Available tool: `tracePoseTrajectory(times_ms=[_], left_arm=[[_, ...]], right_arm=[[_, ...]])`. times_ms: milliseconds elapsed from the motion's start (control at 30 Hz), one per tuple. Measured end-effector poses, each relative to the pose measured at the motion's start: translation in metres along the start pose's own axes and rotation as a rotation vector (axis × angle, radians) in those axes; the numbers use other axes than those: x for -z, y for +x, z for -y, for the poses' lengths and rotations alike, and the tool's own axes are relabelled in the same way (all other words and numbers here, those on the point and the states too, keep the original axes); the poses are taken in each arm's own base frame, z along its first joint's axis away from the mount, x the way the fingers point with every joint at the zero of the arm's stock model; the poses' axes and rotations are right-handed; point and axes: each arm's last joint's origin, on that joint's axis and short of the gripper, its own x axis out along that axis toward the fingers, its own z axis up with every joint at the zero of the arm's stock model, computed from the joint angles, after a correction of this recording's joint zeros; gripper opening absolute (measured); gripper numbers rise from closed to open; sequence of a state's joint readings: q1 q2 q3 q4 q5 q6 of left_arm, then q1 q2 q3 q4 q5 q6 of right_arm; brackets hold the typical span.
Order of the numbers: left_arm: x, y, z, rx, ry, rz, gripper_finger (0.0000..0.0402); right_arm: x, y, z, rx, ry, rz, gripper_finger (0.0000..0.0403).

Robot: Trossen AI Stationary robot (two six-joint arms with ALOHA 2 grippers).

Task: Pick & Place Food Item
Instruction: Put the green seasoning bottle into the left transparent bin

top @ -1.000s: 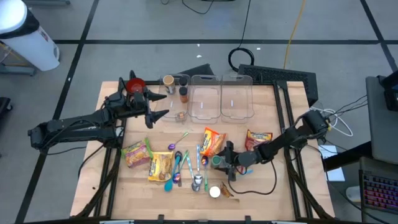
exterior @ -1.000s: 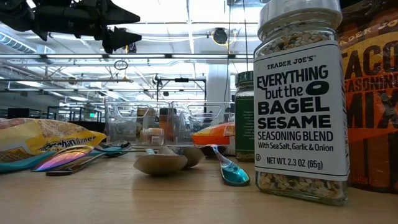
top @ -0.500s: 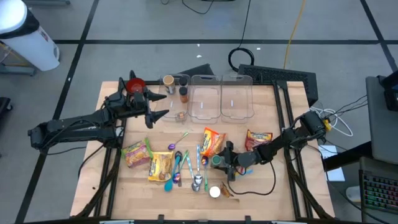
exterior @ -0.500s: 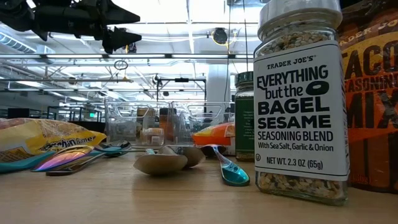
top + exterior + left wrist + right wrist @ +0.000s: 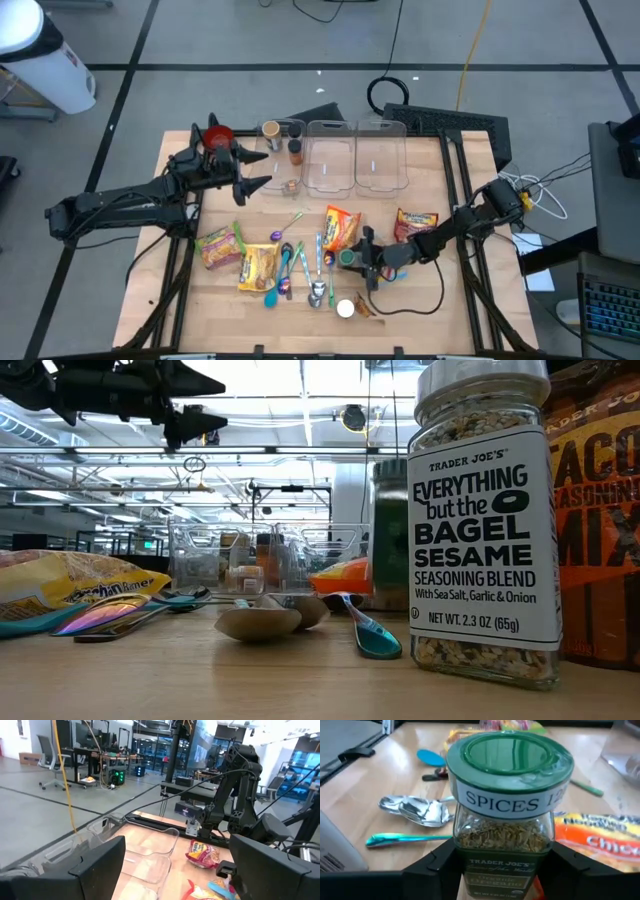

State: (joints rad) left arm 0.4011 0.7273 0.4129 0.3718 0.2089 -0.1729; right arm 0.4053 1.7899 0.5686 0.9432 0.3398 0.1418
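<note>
A glass spice jar with a green lid (image 5: pixel 505 820) stands near the middle of the table, by the orange snack bag (image 5: pixel 342 226). It also shows in the high view (image 5: pixel 347 258) and, dark, behind the seasoning jar in the low view (image 5: pixel 388 530). My right gripper (image 5: pixel 357 258) reaches in from the table's right and is shut on this jar. My left gripper (image 5: pixel 250 172) is open and empty, held above the table's far left part; its two fingers frame the left wrist view (image 5: pixel 170 870). My right gripper pinches the jar's glass body (image 5: pixel 470 845), just below the green lid, between its two fingers (image 5: pixel 437 865). The fingers come nearly level from the table's right side. The jar stays upright with its lid up; whether its base touches the table I cannot tell.
Several spoons (image 5: pixel 300 268) lie left of the jar. Snack bags (image 5: pixel 220 245) lie at the left, and a red bag (image 5: pixel 415 222) at the right. Three clear bins (image 5: pixel 355 155), small jars (image 5: pixel 296 150) and a red cup (image 5: pixel 217 135) stand at the far edge. A bagel-seasoning jar (image 5: pixel 485 530) stands near the front edge.
In the low view the green-lidded jar now shows taller and darker than before, its top higher in the picture, so my right gripper has started to move it. My left arm has kept still.
</note>
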Motion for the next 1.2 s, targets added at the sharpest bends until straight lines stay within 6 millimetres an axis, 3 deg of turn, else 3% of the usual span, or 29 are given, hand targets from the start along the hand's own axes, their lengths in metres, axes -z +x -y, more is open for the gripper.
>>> tracePoseTrajectory(times_ms=[233, 333, 467, 767, 1033, 1200], left_arm=[[0.005, 0.007, 0.0, 0.008, -0.121, -0.026, 0.0365], [0.001, 0.016, 0.007, 0.094, -0.198, -0.04, 0.0365], [-0.012, 0.035, 0.022, 0.204, -0.179, -0.162, 0.0365], [-0.035, 0.097, 0.058, 0.201, 0.003, -0.523, 0.0365], [-0.023, 0.149, 0.099, 0.315, 0.128, -0.668, 0.0365], [-0.002, 0.169, 0.117, 0.298, 0.219, -0.714, 0.0365]], right_arm=[[-0.028, -0.012, 0.002, -0.002, -0.005, 0.096, 0.0194], [-0.042, -0.019, 0.006, 0.002, 0.014, 0.144, 0.0194], [-0.055, -0.019, 0.015, 0.033, 0.031, 0.127, 0.0194], [-0.088, 0.003, 0.034, 0.04, 0.079, -0.013, 0.0194], [-0.095, 0.006, 0.039, 0.054, 0.022, -0.023, 0.0197], [-0.093, 0.006, 0.039, 0.057, 0.02, -0.037, 0.0195]])
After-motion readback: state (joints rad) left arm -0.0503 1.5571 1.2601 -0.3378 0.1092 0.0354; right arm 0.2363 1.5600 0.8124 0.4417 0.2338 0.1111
